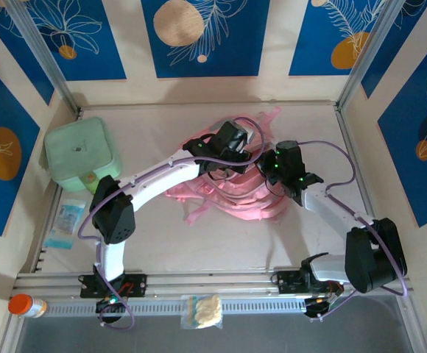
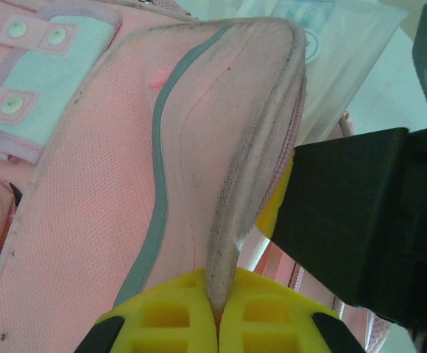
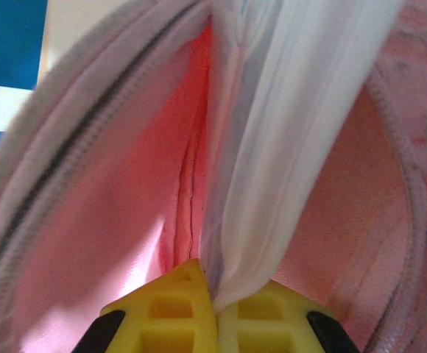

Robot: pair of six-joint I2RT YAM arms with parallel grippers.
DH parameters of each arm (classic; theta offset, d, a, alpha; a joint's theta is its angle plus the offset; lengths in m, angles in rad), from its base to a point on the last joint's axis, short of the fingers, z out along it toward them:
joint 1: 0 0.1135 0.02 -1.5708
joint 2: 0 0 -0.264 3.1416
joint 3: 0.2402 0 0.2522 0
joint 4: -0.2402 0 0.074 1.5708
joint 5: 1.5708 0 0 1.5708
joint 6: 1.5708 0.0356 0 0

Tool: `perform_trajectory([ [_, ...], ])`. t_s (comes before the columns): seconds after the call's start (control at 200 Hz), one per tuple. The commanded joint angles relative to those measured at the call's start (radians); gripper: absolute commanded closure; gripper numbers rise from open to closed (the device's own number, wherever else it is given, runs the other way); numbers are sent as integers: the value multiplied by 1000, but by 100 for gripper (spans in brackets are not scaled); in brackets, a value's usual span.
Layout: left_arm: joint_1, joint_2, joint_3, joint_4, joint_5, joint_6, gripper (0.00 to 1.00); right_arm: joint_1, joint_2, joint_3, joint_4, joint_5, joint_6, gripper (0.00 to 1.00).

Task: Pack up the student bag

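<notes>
1. In the overhead view the student bag is seen lying in the middle of the table, beneath both arms, with loose pink straps spread toward the near side.
2. The left tool is closed tight on the bag's zip-edged rim. The fabric edge is pinched between its yellow fingers and stands up in a fold above them.
3. The right tool is closed on a thin, translucent white plastic packet, which is held between the bag's pink inner walls, with a zip line seen on either side.
4. In the left wrist view, the black body of the right tool is seen just beside the raised rim, on its right.
5. A mint-green lidded case is placed at the far left of the table, well apart from the bag. A small clear packet lies near it, along the left edge.
6. An orange-capped bottle is seen at the near left corner, and a clear pouch with pale contents rests on the rail between the arm bases.
</notes>
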Motion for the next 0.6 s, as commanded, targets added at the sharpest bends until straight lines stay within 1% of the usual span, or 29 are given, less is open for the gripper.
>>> perform_trajectory([
  [0.0, -8, -48, 71, 56, 5, 37, 100, 21, 17, 8, 13, -66, -12, 94],
  [0.075, -6, -51, 79, 33, -21, 44, 100, 21, -33, -4, -10, -50, -58, 82],
  [0.125, -7, -55, 77, 30, -25, 54, 100, 14, -64, -3, -18, -78, -117, 69],
  [0.15, -7, -58, 75, 30, -25, 59, 100, 7, -74, 8, -52, -93, -144, 65],
  [0.195, -5, -65, 69, 31, -27, 68, 100, -5, -93, 33, -147, -98, -173, 61],
  [0.27, -4, -66, 67, 26, -29, 79, 100, -34, -128, 48, -283, -81, -197, 57],
  [0.395, -3, -69, 63, 16, -7, 87, 100, -129, -158, 73, -425, -130, -250, 53],
  [0.49, -3, -74, 55, 17, 19, 100, 100, -236, -103, 121, -461, -242, -322, 54],
  [0.55, -3, -76, 51, 17, 32, 105, 100, -275, -50, 189, -525, -249, -356, 57],
  [0.595, -3, -77, 46, 18, 39, 110, 100, -287, -20, 224, -531, -270, -390, 59],
])
